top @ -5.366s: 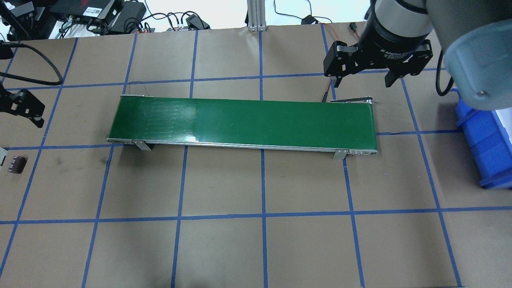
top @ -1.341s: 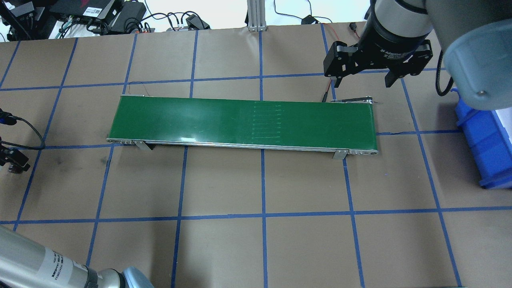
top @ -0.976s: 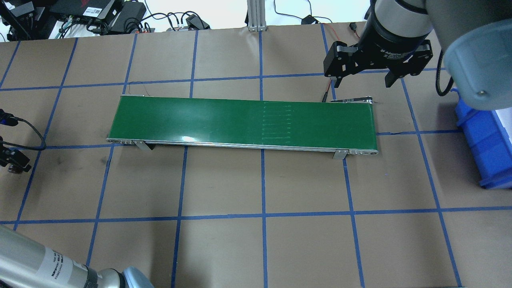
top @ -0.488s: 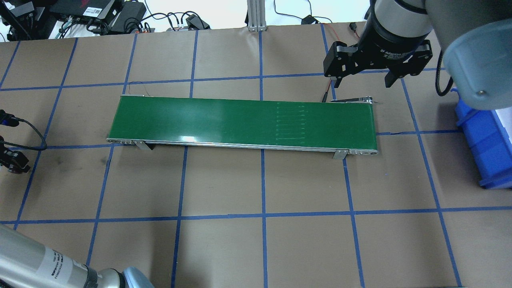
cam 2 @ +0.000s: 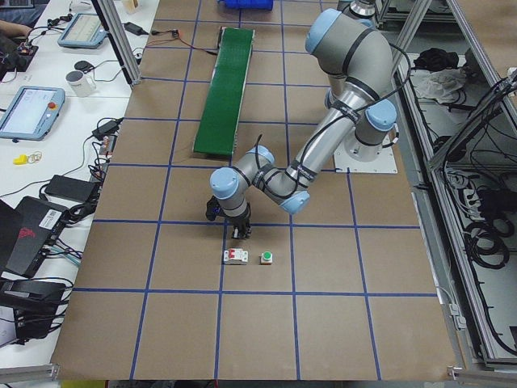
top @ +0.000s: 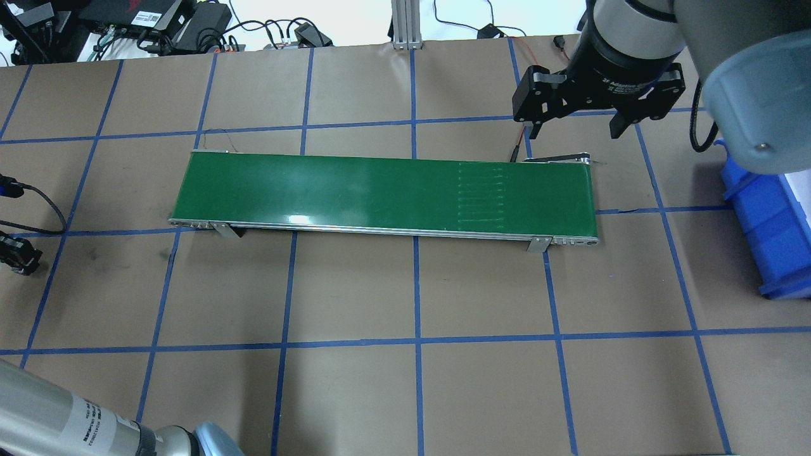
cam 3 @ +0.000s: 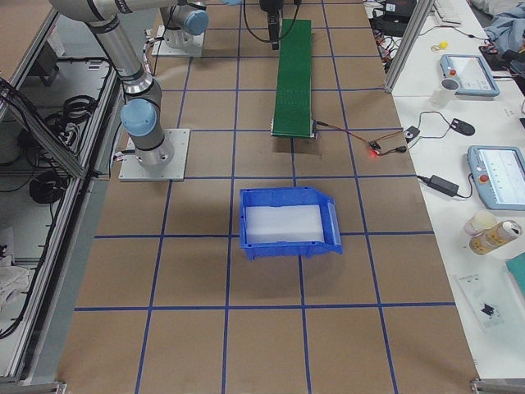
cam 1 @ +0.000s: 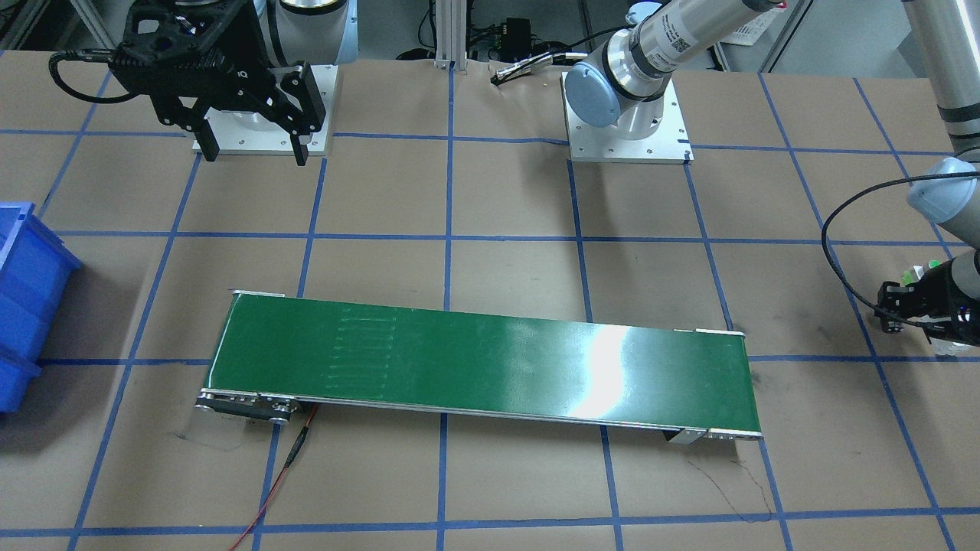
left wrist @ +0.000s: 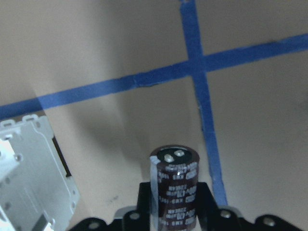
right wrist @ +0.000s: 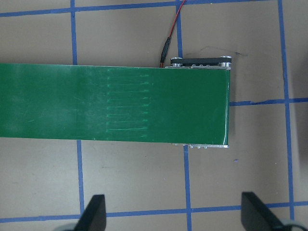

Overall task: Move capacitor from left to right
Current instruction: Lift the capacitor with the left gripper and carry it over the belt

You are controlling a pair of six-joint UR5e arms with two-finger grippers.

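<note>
The capacitor (left wrist: 174, 185), a dark maroon cylinder with a silvery end and pale print, sits between the fingers (left wrist: 205, 199) of my left gripper (left wrist: 174, 211), which is shut on it. This gripper is low over the table's far left end (cam 2: 240, 230), at the left edge of the overhead view (top: 18, 253) and the right edge of the front view (cam 1: 922, 317). I cannot tell whether the capacitor touches the paper. My right gripper (top: 573, 130) is open and empty above the right end of the green conveyor belt (top: 386, 193), as its wrist view (right wrist: 175, 216) shows.
A white breaker with red switches (cam 2: 235, 256) and a green-capped button (cam 2: 266, 259) lie just beside the left gripper. The breaker also shows in the left wrist view (left wrist: 29, 163). A blue bin (cam 3: 287, 223) stands beyond the belt's right end. Blue tape lines cross the brown paper.
Since 5.4 s ago my left gripper has come down over the capacitor, which no longer shows in the overhead view. In the last second the belt's seam has run rightward; both grippers barely moved.
</note>
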